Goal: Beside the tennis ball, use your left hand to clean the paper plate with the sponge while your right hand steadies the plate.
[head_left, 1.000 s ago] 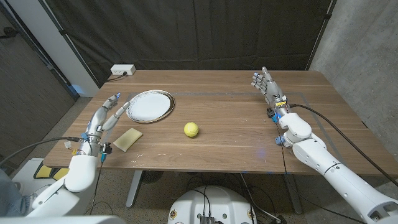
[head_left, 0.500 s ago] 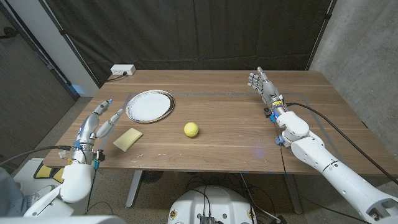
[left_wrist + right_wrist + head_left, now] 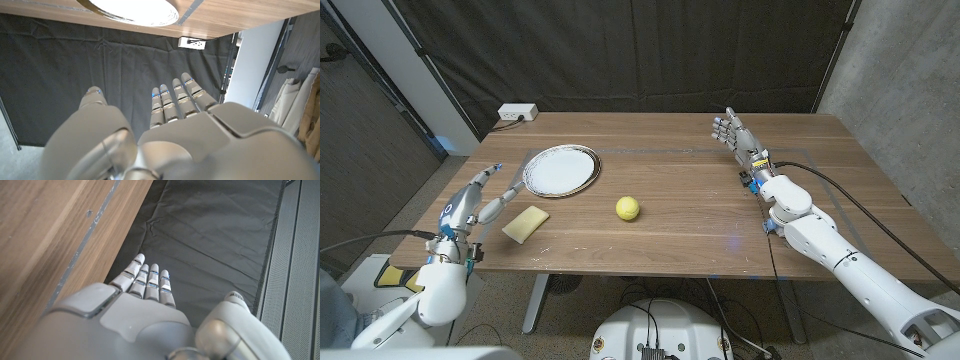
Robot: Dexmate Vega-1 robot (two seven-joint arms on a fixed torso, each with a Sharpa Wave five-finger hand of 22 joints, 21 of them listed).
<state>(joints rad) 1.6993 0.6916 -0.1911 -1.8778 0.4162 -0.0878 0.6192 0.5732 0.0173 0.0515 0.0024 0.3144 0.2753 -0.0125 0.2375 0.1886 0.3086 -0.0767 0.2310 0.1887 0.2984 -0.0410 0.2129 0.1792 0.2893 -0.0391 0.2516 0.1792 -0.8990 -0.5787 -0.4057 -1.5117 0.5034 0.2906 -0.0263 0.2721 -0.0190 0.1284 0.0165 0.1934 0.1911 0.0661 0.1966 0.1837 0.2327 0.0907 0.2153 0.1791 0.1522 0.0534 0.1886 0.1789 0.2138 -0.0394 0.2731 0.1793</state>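
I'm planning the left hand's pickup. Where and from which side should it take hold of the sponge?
The sponge lies flat on the table, a thin rectangular pad set at a slant. The left hand is probably best coming down from above, fingers across the short width, pinching the two long edges, which are free on both sides.

Head view high, looking down; wrist views close, inverted; table (image 3: 700,190) shared.

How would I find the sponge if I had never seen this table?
Look at the wooden table, on the robot's left side. Just nearer than the round white paper plate lies the sponge: flat, pale yellow and rectangular, unlike the round tennis ball beside it.
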